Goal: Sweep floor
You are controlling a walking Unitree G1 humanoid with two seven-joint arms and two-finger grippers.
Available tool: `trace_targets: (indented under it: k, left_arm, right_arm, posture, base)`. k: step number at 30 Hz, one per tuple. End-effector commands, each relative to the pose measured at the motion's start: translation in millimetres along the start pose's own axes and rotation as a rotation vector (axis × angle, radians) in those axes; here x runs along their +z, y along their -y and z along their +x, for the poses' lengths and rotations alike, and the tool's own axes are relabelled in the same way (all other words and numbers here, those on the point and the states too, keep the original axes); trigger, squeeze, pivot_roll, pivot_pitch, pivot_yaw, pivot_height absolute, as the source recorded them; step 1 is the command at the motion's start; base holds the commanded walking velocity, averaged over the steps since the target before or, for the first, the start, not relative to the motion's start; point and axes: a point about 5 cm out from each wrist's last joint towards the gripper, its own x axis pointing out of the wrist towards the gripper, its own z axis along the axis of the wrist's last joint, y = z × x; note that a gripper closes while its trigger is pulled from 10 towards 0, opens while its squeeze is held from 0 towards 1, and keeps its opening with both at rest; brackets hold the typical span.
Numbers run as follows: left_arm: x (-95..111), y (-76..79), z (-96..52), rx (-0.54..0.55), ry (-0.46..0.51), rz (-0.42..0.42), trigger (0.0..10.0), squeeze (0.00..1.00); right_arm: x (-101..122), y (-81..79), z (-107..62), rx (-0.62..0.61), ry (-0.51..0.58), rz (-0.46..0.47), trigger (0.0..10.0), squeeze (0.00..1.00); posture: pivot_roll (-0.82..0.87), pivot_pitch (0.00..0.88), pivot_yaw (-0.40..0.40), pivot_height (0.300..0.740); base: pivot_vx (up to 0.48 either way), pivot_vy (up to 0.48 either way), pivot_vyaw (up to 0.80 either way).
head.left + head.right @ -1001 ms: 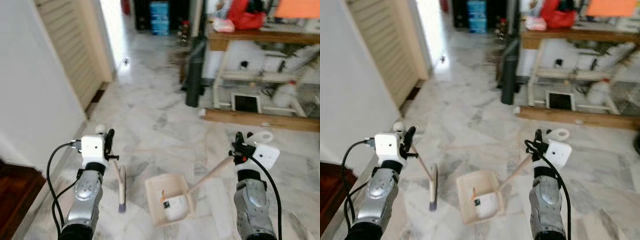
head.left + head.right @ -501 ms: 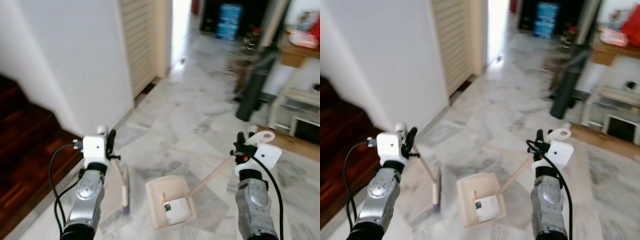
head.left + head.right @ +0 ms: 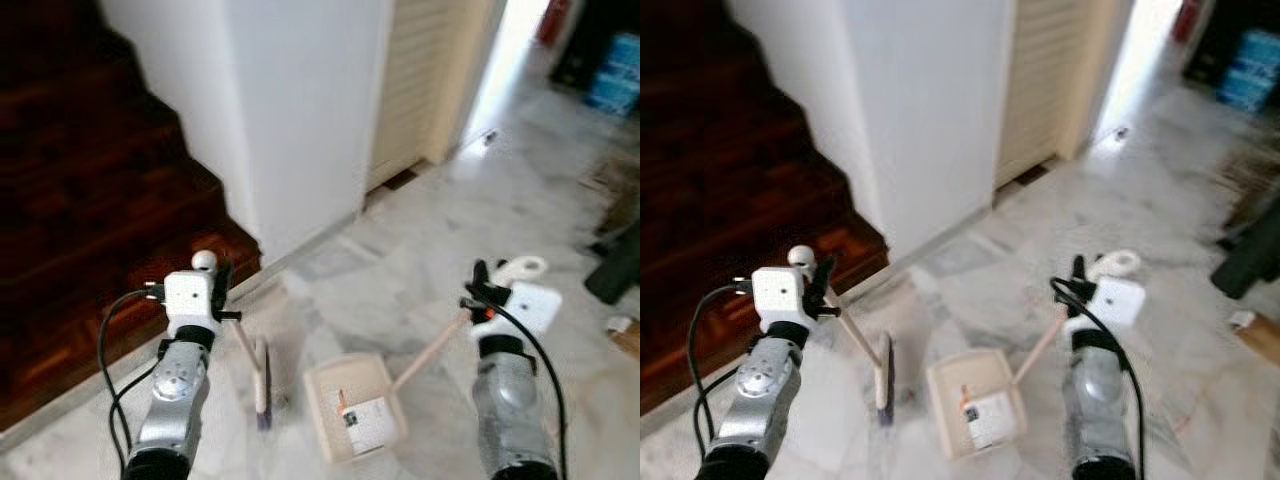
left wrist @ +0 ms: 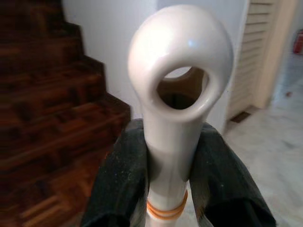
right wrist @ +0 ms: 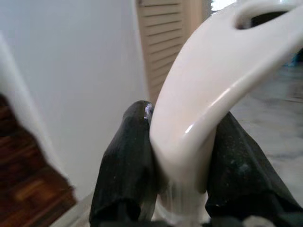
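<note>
My left gripper (image 3: 218,292) is shut on the cream handle of a small broom (image 3: 262,378), whose dark bristles rest on the marble floor. In the left wrist view the handle's ring end (image 4: 180,80) sticks up between the black fingers (image 4: 120,189). My right gripper (image 3: 478,292) is shut on the long handle (image 3: 428,350) of a cream dustpan (image 3: 320,425), which sits on the floor just right of the broom. A printed white label is in the pan. The right wrist view has the curved handle top (image 5: 213,94) clamped between the fingers (image 5: 125,165).
Dark wooden stairs (image 3: 80,200) rise at the left, behind a white wall corner (image 3: 300,100). A louvred door (image 3: 430,80) and a bright passage lie beyond. A dark object (image 3: 615,272) stands at the right edge. Marble floor (image 3: 400,260) stretches ahead.
The whole view has swung to the left: the table and shelves have gone out of sight and the stairs have come in. Both grippers keep their hold on broom and dustpan.
</note>
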Motion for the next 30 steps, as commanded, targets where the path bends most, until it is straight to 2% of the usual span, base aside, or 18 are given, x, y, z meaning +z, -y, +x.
trace_targets:
  k: [1, 6, 20, 30]
  left_arm:
    - [13.4, 4.2, 6.1, -0.015, 0.066, -0.004, 10.0, 0.0]
    - [13.7, 3.3, 6.2, -0.015, 0.065, -0.003, 10.0, 0.0]
    - [13.4, 3.9, 5.1, -0.002, 0.055, -0.021, 10.0, 0.0]
    - [12.4, 6.0, 4.2, -0.008, 0.051, -0.033, 10.0, 0.0]
  right_arm:
    - [12.3, 3.0, 3.6, -0.017, 0.059, 0.022, 10.0, 0.0]
    - [11.6, 3.7, 4.1, -0.025, 0.055, 0.037, 10.0, 0.0]
    - [9.6, 4.9, 4.3, -0.035, 0.04, 0.044, 10.0, 0.0]
    - [9.4, 4.6, 5.2, -0.023, 0.031, 0.025, 10.0, 0.0]
  posture:
    - [-0.12, 0.0, 0.013, 0.74]
    - [-0.11, 0.0, 0.014, 0.74]
    - [-0.1, 0.016, 0.003, 0.74]
    - [-0.1, 0.021, 0.001, 0.74]
  base:
    - [0.0, 0.0, 0.8]
    - [0.0, 0.0, 0.73]
    - [0.0, 0.0, 0.0]
    - [0.0, 0.251, 0.05]
